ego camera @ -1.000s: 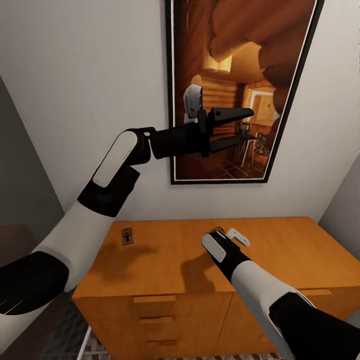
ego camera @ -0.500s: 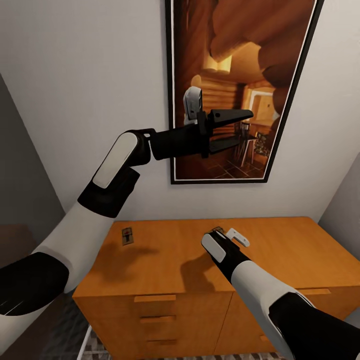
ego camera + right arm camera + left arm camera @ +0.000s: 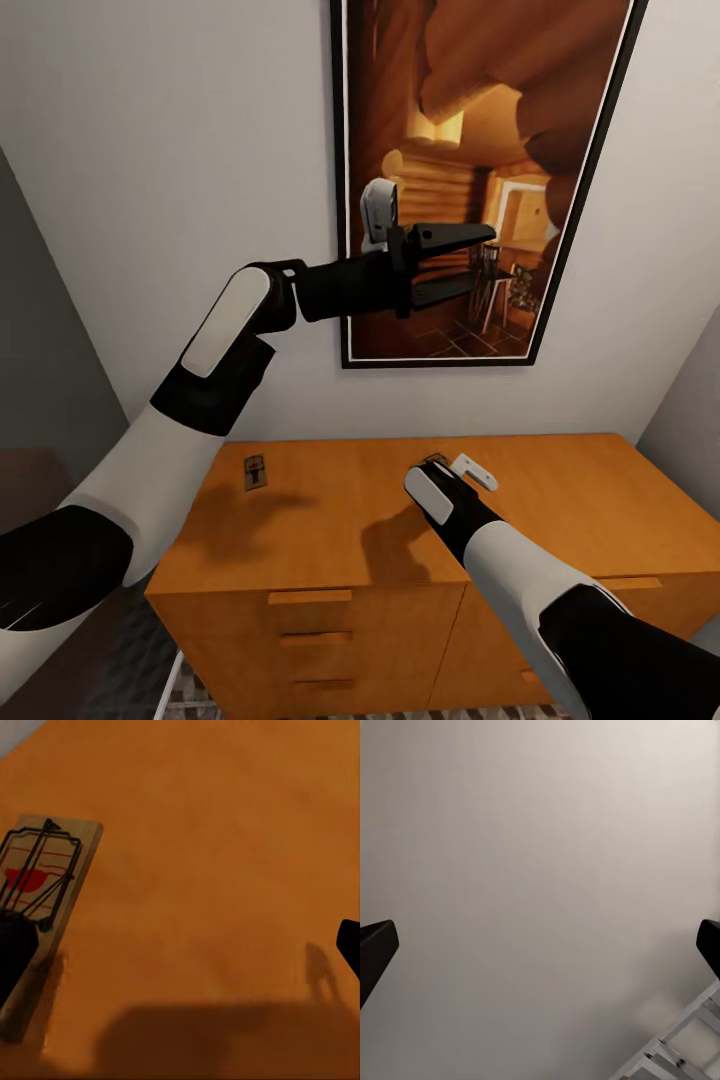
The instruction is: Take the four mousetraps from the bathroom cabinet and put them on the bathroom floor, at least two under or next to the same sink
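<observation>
The right end effector (image 3: 440, 465) is hovering low over the top of the cabinet (image 3: 560, 500), its fingers spread wide, one fingertip (image 3: 15, 952) overlapping a mousetrap (image 3: 46, 881) lying flat on the wood. Another mousetrap (image 3: 254, 472) is lying near the cabinet's left rear corner. Farther up, the left end effector (image 3: 470, 258) is standing open and empty before the framed picture (image 3: 480, 150) hanging on the wall.
</observation>
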You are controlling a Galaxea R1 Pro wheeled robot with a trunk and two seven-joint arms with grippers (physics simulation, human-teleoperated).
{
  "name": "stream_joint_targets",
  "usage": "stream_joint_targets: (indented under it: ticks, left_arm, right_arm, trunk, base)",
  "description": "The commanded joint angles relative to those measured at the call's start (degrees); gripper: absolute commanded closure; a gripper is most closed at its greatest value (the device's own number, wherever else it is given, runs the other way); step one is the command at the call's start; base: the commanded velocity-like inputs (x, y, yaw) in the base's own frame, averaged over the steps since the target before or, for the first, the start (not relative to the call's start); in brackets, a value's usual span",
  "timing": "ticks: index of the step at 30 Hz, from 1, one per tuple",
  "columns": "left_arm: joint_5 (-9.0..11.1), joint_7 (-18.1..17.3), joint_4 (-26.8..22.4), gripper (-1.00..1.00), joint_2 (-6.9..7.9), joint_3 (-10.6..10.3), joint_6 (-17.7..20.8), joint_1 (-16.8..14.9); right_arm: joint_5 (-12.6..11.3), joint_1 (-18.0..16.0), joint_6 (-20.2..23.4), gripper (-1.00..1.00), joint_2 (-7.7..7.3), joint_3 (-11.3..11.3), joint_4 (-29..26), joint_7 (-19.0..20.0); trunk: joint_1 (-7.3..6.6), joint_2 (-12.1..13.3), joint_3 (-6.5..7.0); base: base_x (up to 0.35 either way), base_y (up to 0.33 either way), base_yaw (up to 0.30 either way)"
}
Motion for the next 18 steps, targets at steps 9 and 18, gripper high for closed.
stream_joint_targets:
  ticks: [9,18]
  left_arm:
    - [-0.4,-0.4,0.1,-1.00,0.07,0.0,0.1,0.6]
    - [-0.4,-0.4,0.1,-1.00,0.07,0.0,0.1,0.7]
  right_arm:
    - [-0.6,-0.1,-0.5,-1.00,0.05,0.5,0.1,1.8]
    - [-0.6,-0.1,-0.2,-1.00,-0.11,0.6,0.2,5.0]
  trunk:
    - [0.01,-0.1,-0.08]
    - [0.01,-0.1,-0.08]
  base:
    - [0.038,0.037,0.000]
    - [0.118,0.157,0.000]
